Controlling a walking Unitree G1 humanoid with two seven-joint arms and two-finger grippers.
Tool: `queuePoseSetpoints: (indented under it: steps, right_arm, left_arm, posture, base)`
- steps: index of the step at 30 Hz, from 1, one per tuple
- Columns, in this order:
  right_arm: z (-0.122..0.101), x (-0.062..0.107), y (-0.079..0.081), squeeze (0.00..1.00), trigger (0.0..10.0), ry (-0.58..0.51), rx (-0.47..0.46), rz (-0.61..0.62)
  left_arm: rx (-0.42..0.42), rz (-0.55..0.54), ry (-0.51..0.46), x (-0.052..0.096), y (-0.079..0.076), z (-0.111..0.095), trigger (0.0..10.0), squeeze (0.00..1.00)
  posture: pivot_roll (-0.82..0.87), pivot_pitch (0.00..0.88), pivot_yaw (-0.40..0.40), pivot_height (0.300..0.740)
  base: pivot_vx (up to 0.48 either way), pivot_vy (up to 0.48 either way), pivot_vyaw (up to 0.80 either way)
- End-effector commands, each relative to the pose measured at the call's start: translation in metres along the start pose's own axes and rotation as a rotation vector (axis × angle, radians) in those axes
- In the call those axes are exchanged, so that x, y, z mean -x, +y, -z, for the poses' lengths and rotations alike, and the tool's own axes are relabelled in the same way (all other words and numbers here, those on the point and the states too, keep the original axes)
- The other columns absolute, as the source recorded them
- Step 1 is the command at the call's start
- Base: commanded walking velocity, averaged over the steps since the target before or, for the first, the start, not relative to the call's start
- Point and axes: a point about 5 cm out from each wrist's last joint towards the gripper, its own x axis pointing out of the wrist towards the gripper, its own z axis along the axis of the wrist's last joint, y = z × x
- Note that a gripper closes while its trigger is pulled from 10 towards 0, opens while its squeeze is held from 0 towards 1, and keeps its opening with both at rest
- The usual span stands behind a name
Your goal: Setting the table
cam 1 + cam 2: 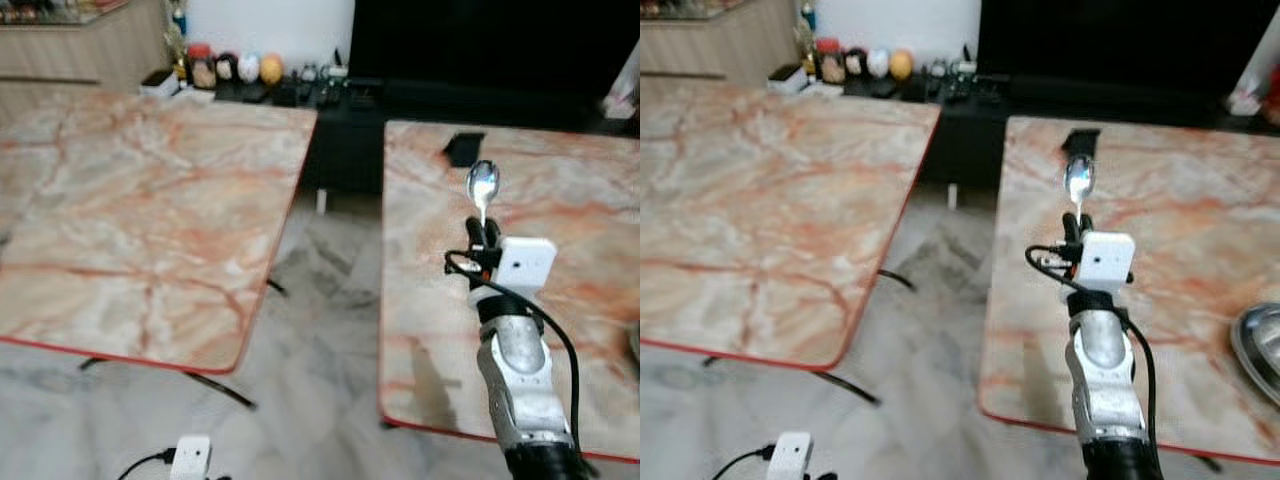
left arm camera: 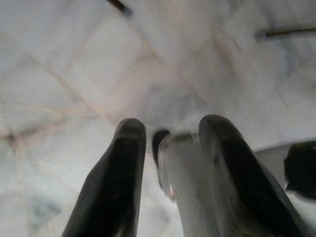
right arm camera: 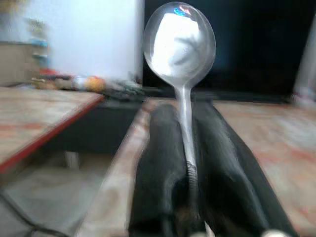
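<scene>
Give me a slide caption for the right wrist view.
Right gripper holds a silver spoon bowl-up between its black fingers above a marble table.

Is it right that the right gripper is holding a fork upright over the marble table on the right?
Not quite: it is a spoon, not a fork. The right wrist view shows its round bowl standing up out of the right gripper, which is held over the marble table on the right.

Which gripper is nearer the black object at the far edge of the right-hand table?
Right. The right gripper, shut on a spoon, is raised over that table just short of the black object. The left gripper hangs low over the floor, open and empty.
</scene>
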Motion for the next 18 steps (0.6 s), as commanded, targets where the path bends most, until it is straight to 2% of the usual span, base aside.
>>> queuePoseSetpoints:
  steps: [1, 3, 18]
  right_arm:
    - [-0.003, -0.0013, -0.0086, 0.0, 10.0, -0.004, 0.005, 0.025]
    - [-0.0029, -0.001, -0.0087, 0.0, 10.0, -0.008, 0.012, 0.021]
    - [-0.0029, -0.0007, -0.0093, 0.0, 10.0, -0.007, 0.021, 0.022]
  left_arm:
    - [-0.008, 0.0, 0.008, -0.0005, -0.0012, -0.0001, 10.0, 0.0]
    - [-0.007, -0.003, 0.011, -0.0001, 0.0004, 0.0006, 10.0, 0.0]
    - [-0.004, -0.011, 0.014, 0.0006, 0.0063, -0.0011, 10.0, 0.0]
  posture:
    - [-0.01, 0.0, -0.019, 0.736]
    - [-0.01, 0.0, -0.019, 0.736]
    - [-0.01, 0.0, -0.018, 0.736]
  base:
    - [0.0, -0.454, -0.74]
    - [0.0, -0.454, -0.59]
    - [0.0, -0.454, 0.0]
